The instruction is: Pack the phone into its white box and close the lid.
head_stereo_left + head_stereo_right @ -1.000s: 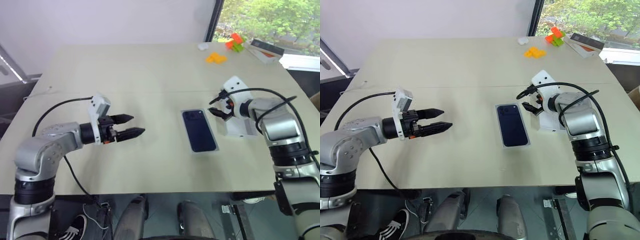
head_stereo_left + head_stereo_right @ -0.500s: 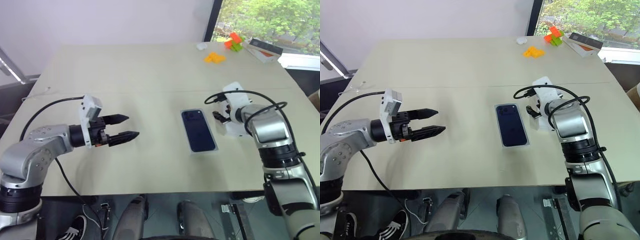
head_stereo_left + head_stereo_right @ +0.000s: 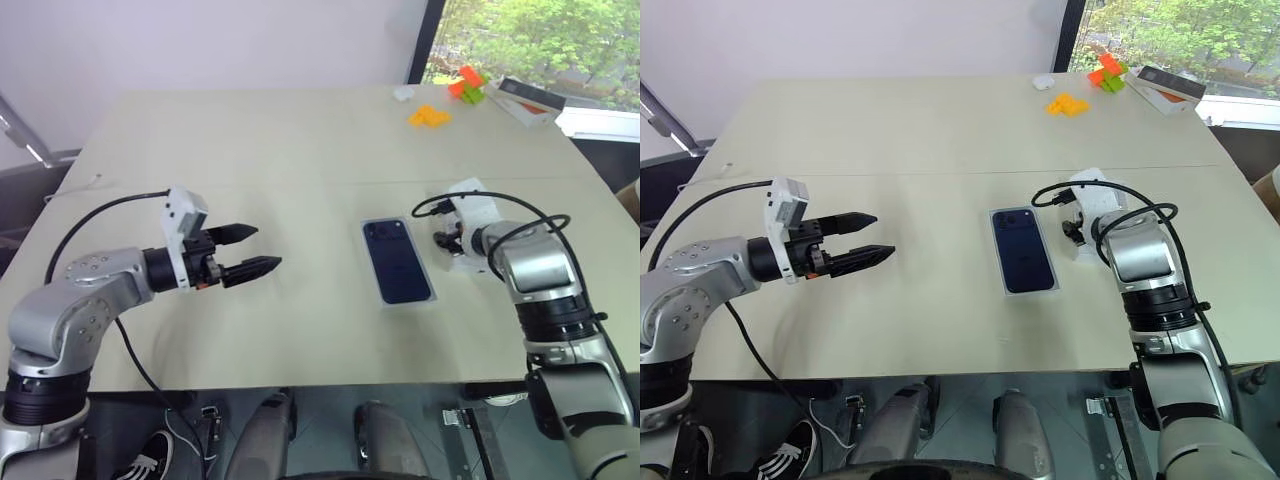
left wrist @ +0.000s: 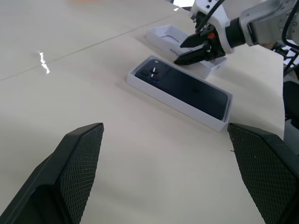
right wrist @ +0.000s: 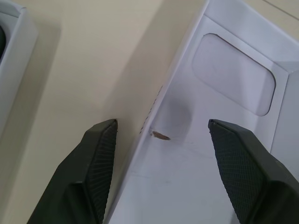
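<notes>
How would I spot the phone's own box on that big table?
Look at the middle of the beige table, just left of the robot's right gripper. The white box is a shallow tray holding the dark blue phone. Unlike the open white packaging beside it, it is filled.

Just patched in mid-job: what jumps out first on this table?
The slim dark blue phone already lies in the shallow white cardboard box at mid-table. Just to its right, the right gripper hangs low over the upturned white cardboard lid, one finger on each side of its near wall. The left gripper hovers open, well to the left.
</notes>
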